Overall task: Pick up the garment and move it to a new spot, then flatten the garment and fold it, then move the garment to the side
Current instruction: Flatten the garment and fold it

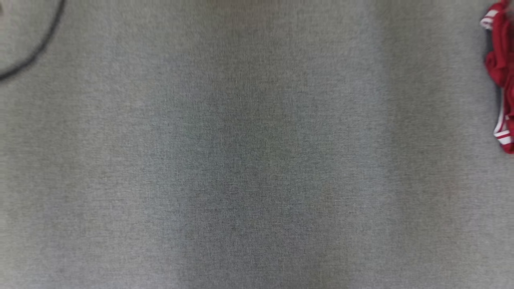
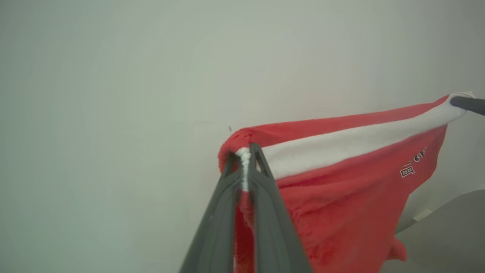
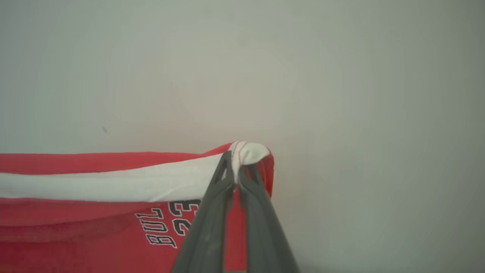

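The garment (image 2: 341,197) is red with a white band along its top edge and black-and-white lettering. It hangs stretched in the air between my two grippers. My left gripper (image 2: 244,151) is shut on one end of the band, with cloth bunched between its fingers. My right gripper (image 3: 238,157) is shut on the other end, and the garment (image 3: 94,227) trails off to that view's left. In the left wrist view, a dark fingertip (image 2: 468,104) of the right gripper pinches the far corner. A pale wall is behind it all.
The head view looks down on a grey cloth-covered table (image 1: 257,160). A crumpled red and white bunch of cloth (image 1: 502,76) lies at its right edge; I cannot tell whether it belongs to the held garment. A thin black curved line (image 1: 40,44) crosses the top left corner.
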